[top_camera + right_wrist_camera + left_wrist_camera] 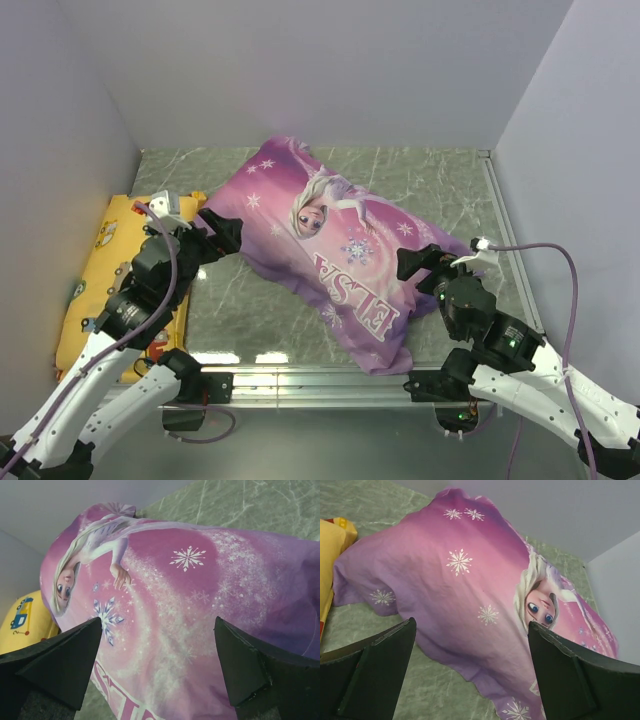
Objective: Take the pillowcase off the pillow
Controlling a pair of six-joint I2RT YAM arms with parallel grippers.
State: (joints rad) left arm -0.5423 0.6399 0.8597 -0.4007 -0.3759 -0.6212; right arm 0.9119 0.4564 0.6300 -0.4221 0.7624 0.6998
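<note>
Wide open and empty, the left jaws at nine o'clock and right jaws at three flank the purple-pink princess-print fabric pillowcase point(335, 250); pinching only loose cloth looks wisest.

Empty pillowcase point(335, 255) lies diagonally across mid table point(430, 185), blocking the straight path between left gripper point(222, 232) and right gripper point(418, 262); each sits just beside a long edge with its jaws spread wide and nothing between them. Bare table is free at far right, far left and in the near strip by the left arm, while the yellow pillow point(100, 280) fills the left edge right by the pillowcase corner. Walls point(320, 70) close off left, back and right, leaving room from above and the near side.
</note>
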